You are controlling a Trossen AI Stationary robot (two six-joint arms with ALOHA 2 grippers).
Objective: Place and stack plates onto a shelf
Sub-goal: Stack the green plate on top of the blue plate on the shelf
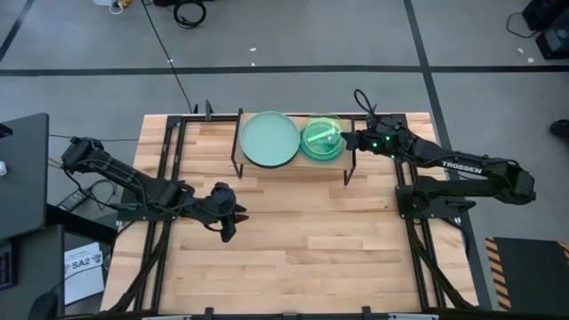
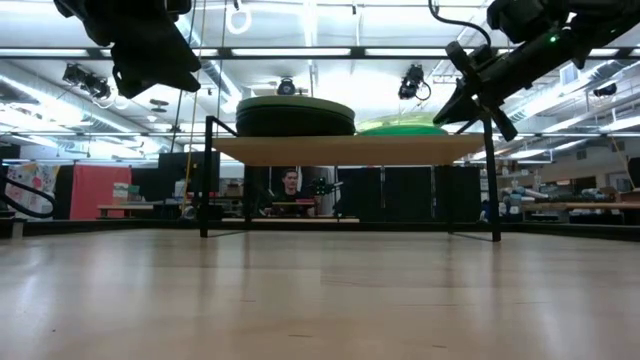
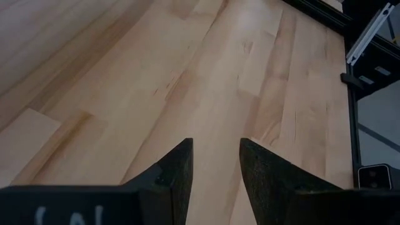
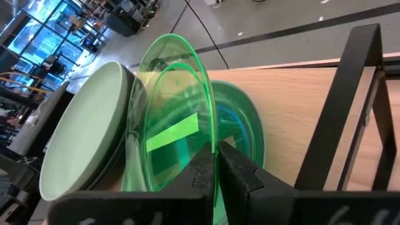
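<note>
Gripping a lime green plate point(image 4: 178, 125) by its rim, the right gripper point(image 4: 217, 164) hovers over the shelf's point(image 1: 373, 167) right end; the left gripper point(image 3: 215, 165) hangs open.

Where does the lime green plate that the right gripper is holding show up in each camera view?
High view: lime green plate on the shelf's right half, beside the mint plate.
Low view: a green sliver on the shelf top, right of the dark stack.
Left wrist view: not in it.
Right wrist view: centre, pinched by the right gripper.
Shared landmark: the mint plate.
</note>
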